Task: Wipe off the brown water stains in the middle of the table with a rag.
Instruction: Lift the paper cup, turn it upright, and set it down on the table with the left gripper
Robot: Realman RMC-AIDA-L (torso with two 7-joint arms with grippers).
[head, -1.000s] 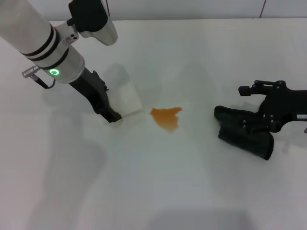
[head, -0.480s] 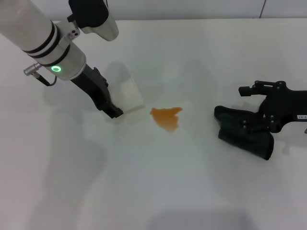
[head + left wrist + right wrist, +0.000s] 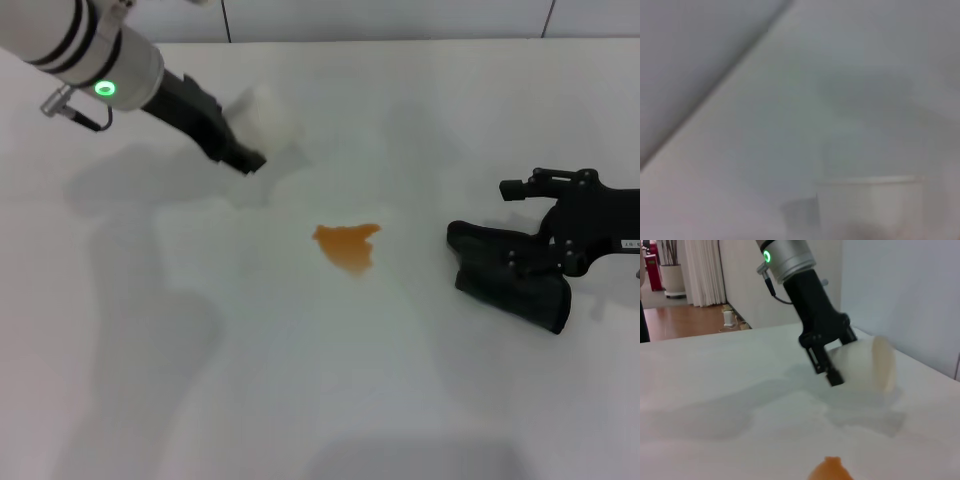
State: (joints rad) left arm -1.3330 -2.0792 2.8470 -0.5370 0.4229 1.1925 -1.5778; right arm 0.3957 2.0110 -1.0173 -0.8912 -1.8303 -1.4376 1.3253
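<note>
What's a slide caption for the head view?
Left pincer holds a white cup tipped above the table; brown stain at centre; right pincer open above the dark rag.

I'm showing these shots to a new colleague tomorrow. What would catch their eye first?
Probably the orange-brown stain alone mid-table. Next, the left gripper at the far left, holding a tilted white cup above the table. At the right, the right gripper hovers over the dark rag, well clear of the stain.
</note>
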